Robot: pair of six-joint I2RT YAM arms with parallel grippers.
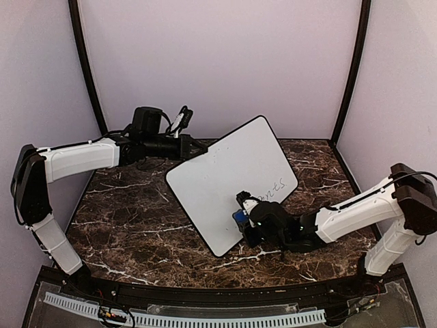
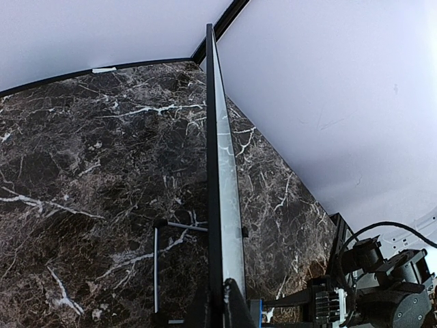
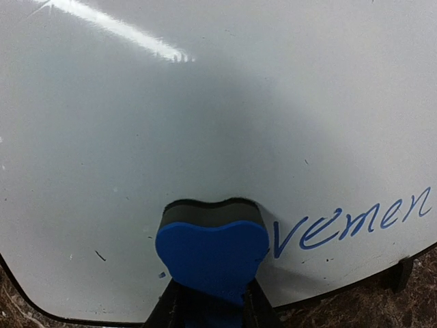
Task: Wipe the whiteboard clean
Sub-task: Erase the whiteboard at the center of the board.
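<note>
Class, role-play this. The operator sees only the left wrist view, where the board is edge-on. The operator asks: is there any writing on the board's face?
Observer: Yes. The right wrist view shows blue handwriting near the lower right edge of the whiteboard.
Operator: Where is the eraser?
Observer: The blue eraser sits just left of that writing, gripped by the right gripper, its felt side towards the board.
Operator: Which edge does my arm hold?
Observer: From above, the left gripper clamps the board's upper left edge, away from the writing.
</note>
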